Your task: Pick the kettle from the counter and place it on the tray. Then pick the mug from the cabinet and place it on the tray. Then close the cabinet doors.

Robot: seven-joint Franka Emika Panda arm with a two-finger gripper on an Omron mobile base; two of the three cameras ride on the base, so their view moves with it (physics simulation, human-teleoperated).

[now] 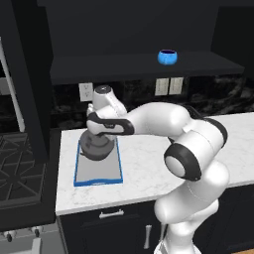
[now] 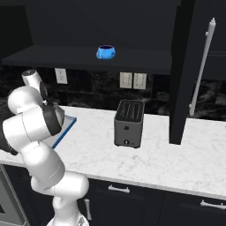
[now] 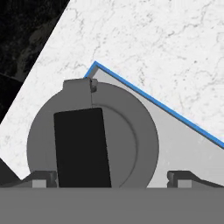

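The kettle [image 1: 96, 147] sits on the tray [image 1: 99, 171] at left centre of the left base view, near the tray's far end. The pincer [image 3: 109, 177] hangs directly above it, fingers [image 3: 41, 178] spread wide on either side of the kettle body, gripping nothing. The tray lies on the worktop [image 1: 144, 168]. The mug [image 2: 106, 52] stands on the cabinet [image 2: 88, 59] shelf at upper centre. A toaster [image 2: 129, 123] stands mid-worktop.

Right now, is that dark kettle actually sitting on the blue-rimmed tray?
Touching. The left base view shows the kettle resting on the tray; the hand view shows its round body over the tray's grey surface.
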